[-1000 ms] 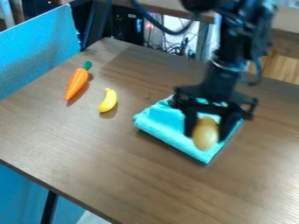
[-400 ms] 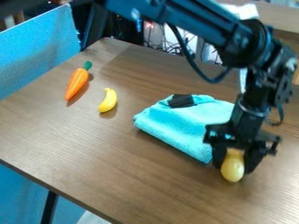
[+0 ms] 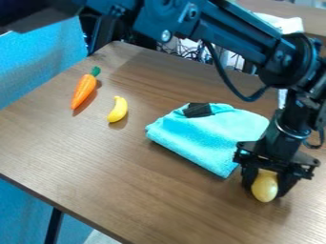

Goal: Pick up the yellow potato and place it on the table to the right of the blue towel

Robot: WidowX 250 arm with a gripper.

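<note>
The black gripper (image 3: 266,188) hangs low over the right part of the table, shut on a yellow rounded object (image 3: 264,187); one finger is on each side of it. Whether the object touches the tabletop, I cannot tell. Just left of the gripper lies a folded turquoise cloth (image 3: 204,136) with a black patch (image 3: 198,110) at its back corner. A small yellow banana (image 3: 117,109) rests on the left half of the table, and an orange carrot (image 3: 83,91) with a green top is farther left.
The brown wooden table (image 3: 159,200) spans the view. A blue chair back (image 3: 41,62) stands by its left edge. Cables and dark equipment are behind the far edge, and the arm crosses above the table's back right.
The gripper has moved right and toward the front, off the cloth, carrying the yellow object. The cloth, banana and carrot have stayed in place.
</note>
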